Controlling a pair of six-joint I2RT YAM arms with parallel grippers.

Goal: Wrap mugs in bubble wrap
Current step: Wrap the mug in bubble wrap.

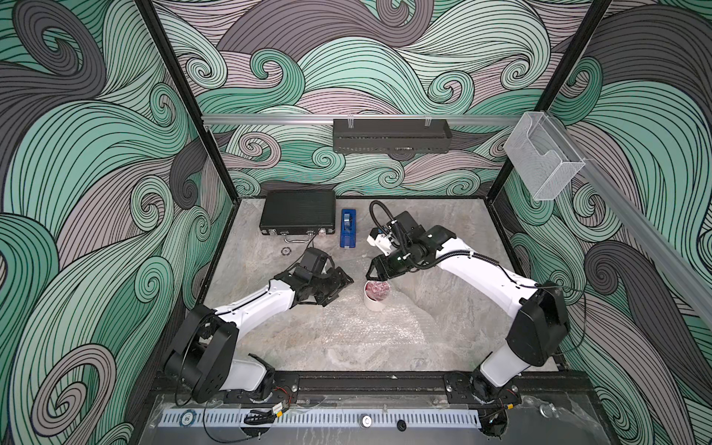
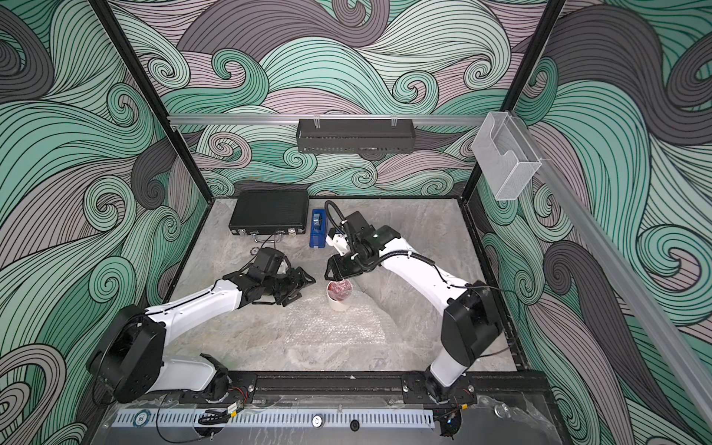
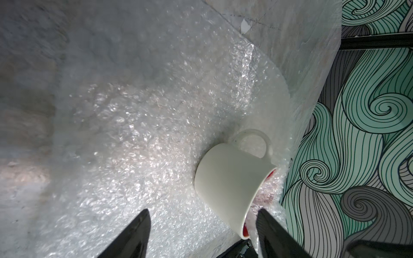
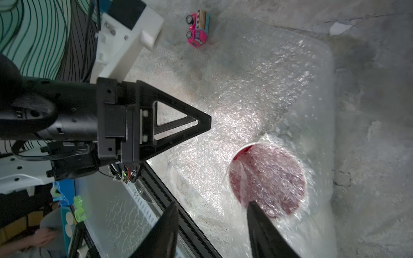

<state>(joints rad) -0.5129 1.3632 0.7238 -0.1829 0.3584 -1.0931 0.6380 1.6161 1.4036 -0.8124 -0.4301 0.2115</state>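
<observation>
A white mug (image 1: 374, 302) (image 2: 339, 303) stands upright on the clear bubble wrap (image 1: 370, 329) (image 2: 335, 331) spread over the table. A fold of wrap is pushed over its red mouth (image 4: 268, 178). In the left wrist view the mug (image 3: 230, 178) shows its handle. My left gripper (image 1: 341, 293) (image 2: 300, 293) (image 3: 203, 211) is open just left of the mug, one finger (image 3: 270, 230) by the wrapped rim. Above the mug's far rim my right gripper (image 1: 375, 278) (image 2: 334, 278) (image 4: 212, 203) is open, one fingertip (image 4: 259, 219) over the covered mouth. Neither holds anything.
A blue tape dispenser (image 1: 348, 228) (image 2: 318, 228) and a black case (image 1: 297, 212) (image 2: 269, 211) lie at the back of the table. A pink toy car (image 4: 197, 30) sits past the wrap's edge. A small white scrap (image 3: 244, 25) lies on the marble.
</observation>
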